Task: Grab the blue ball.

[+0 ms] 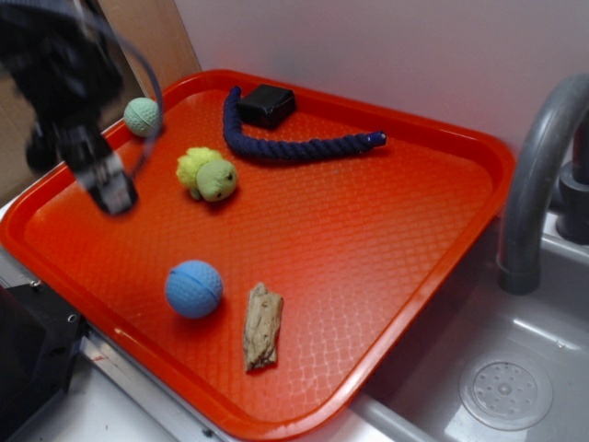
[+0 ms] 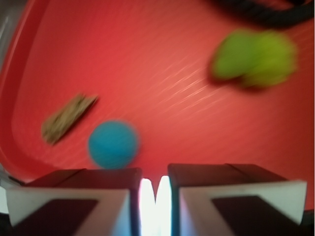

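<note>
I'm seeing the steel sink (image 1: 515, 368) with its grey faucet (image 1: 538, 175) sitting at lower right, the red tray (image 1: 368, 249) lying beside it. On the tray's near left the blue ball (image 1: 193, 288) is resting just beside a wood chunk (image 1: 262, 326). Toward upper left, my gripper (image 1: 110, 189) is hovering empty, its fingers (image 2: 88, 196) showing only a narrow slit between them.

Thing: the blue ball (image 1: 193, 288) (image 2: 113, 144)
Color: light blue all over
Shape: round, with a bumpy skin and a thin line running around it
Place: sits on the red tray (image 1: 386, 239), close to the tray's near edge
Touching: rests on the tray floor; nothing holds it
</note>
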Tool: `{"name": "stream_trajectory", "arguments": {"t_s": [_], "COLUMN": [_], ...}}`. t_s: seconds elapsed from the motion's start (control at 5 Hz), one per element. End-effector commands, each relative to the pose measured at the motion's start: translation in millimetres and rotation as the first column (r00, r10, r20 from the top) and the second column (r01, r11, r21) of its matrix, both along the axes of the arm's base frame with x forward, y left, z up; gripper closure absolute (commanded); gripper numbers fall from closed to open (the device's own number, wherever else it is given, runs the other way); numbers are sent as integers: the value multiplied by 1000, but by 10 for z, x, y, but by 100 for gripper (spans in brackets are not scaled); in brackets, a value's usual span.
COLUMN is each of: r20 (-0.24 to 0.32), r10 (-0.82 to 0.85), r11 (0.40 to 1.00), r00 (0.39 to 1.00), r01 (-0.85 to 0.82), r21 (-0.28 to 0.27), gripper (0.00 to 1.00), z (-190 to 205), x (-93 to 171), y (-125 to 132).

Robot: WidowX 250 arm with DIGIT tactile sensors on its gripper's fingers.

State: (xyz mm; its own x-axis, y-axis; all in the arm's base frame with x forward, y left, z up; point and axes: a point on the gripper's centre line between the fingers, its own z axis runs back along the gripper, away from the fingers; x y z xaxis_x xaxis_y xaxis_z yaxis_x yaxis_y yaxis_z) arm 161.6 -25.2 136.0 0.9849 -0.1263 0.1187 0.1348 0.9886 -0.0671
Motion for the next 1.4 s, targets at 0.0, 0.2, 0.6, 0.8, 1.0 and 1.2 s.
{"name": "stream_trajectory", "arguments": {"t_s": [0.0, 0.2, 0.6, 0.8, 1.0, 1.2], "r20": [109, 89, 35, 42, -7, -35], "r10": [-24, -167, -278, -324, -371, -367], "r11": [994, 974, 944, 936, 919, 923], "r00": [994, 982, 960, 945, 928, 930], "r01": [36, 178, 280, 327, 367, 359], "r21": [-106, -142, -172, -133, -143, -139], "gripper": [0, 0, 0, 0, 0, 0], "z": [393, 19, -455, -757, -964, -1130], "x": [12, -71, -240, -363, -504, -640], "y": [239, 4, -394, -653, -817, -894]}}
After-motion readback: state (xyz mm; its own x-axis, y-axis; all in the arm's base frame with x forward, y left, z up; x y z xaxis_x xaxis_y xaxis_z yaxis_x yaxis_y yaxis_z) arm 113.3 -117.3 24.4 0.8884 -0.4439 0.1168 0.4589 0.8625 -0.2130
